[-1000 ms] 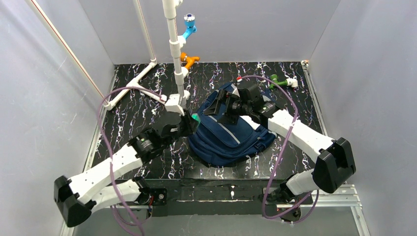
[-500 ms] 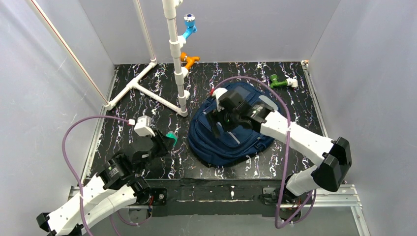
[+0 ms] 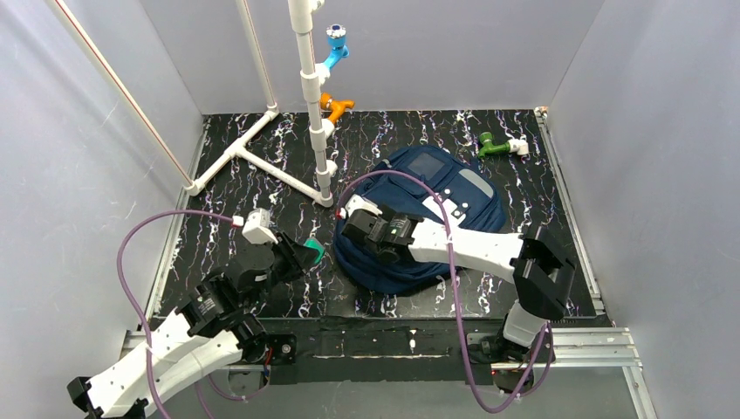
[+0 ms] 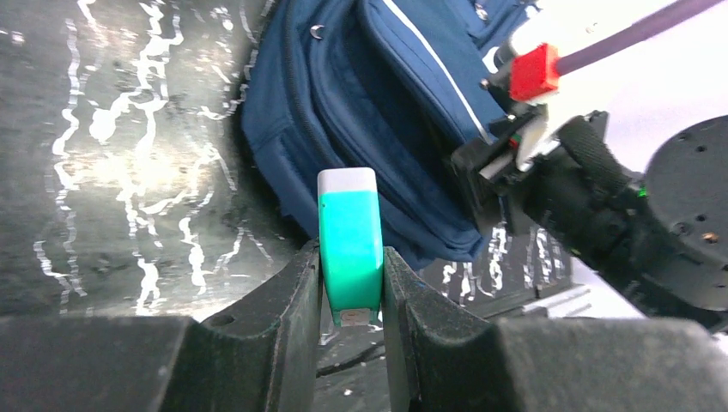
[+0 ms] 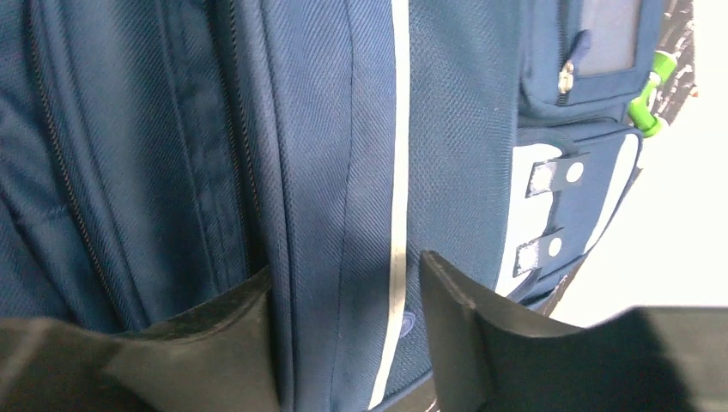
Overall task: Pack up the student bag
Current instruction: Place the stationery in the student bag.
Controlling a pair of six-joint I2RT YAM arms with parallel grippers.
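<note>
While the left gripper (image 4: 350,266) is clamped on a grey-capped green block (image 4: 348,223) near the table's (image 3: 393,131) front-left, the right gripper (image 5: 343,275) sits half-spread astride a striped ridge of the student bag (image 3: 406,188), grip unclear, bag lying mid-table, right of centre.

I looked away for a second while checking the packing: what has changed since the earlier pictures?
The left claw pulled back from the bag toward its base, green block still clamped. The right claw swung from the bag's far end to its near-left side, jaws astride the fabric. The pipe stand stayed put.
</note>
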